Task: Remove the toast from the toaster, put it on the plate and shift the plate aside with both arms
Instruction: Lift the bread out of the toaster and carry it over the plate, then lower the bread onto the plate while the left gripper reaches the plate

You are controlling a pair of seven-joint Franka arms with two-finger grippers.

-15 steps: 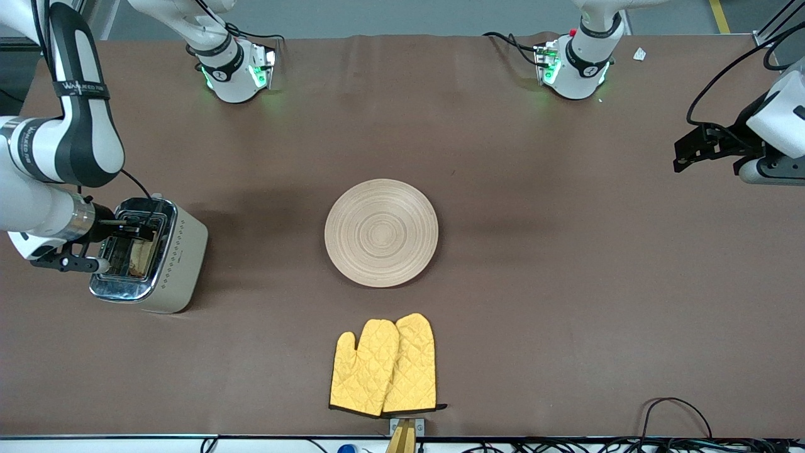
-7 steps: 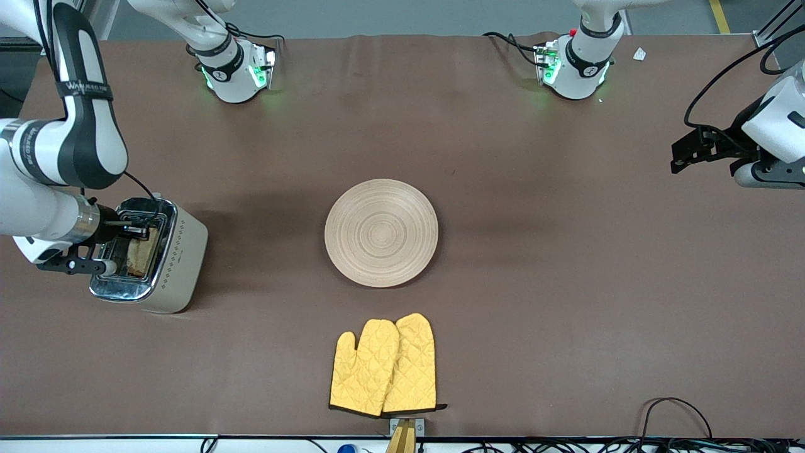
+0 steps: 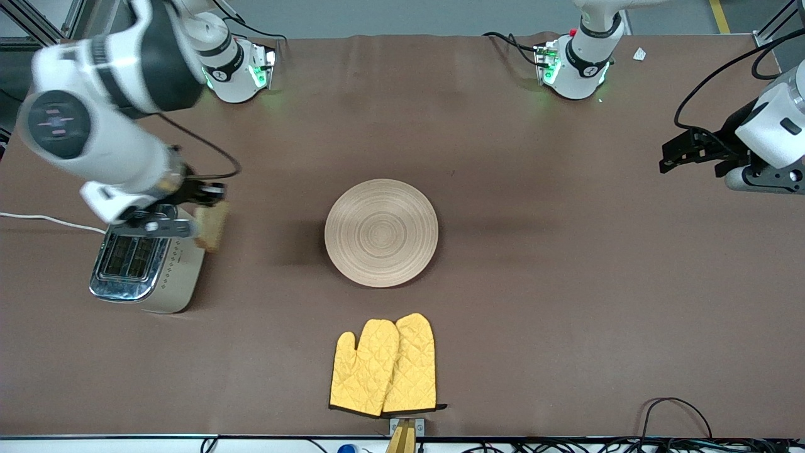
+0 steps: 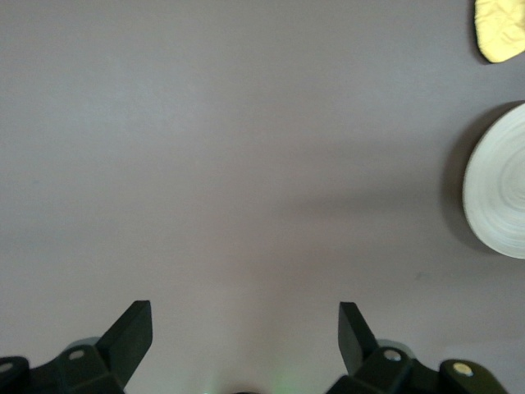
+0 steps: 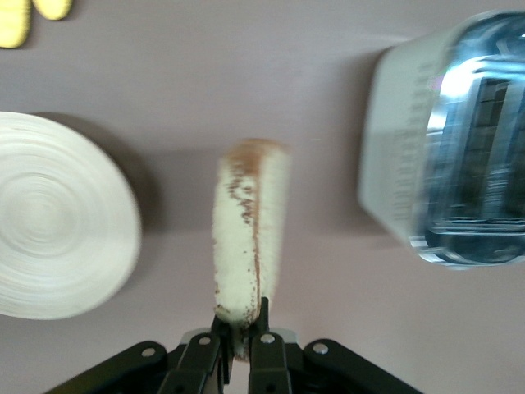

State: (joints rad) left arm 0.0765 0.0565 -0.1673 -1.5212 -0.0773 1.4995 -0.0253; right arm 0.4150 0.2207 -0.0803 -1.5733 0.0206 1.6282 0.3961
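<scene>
Toast point(image 3: 211, 227) hangs pinched by one crust edge in our right gripper point(image 3: 204, 202), clear of the toaster point(image 3: 146, 267) and short of the plate point(image 3: 381, 233). Light and crumbly, we judge: grip gently. Our left gripper point(image 3: 680, 153) waits, jaws wide.

No readable text, label, brand or number anywhere on the table; lettering on the right arm point(image 3: 119, 82) smeared past reading, round marks on the two green-lit bases point(image 3: 236, 69) too small to make out, nothing printed on toaster point(image 3: 148, 264), plate point(image 3: 381, 233) or oven mitts point(image 3: 383, 365)
</scene>
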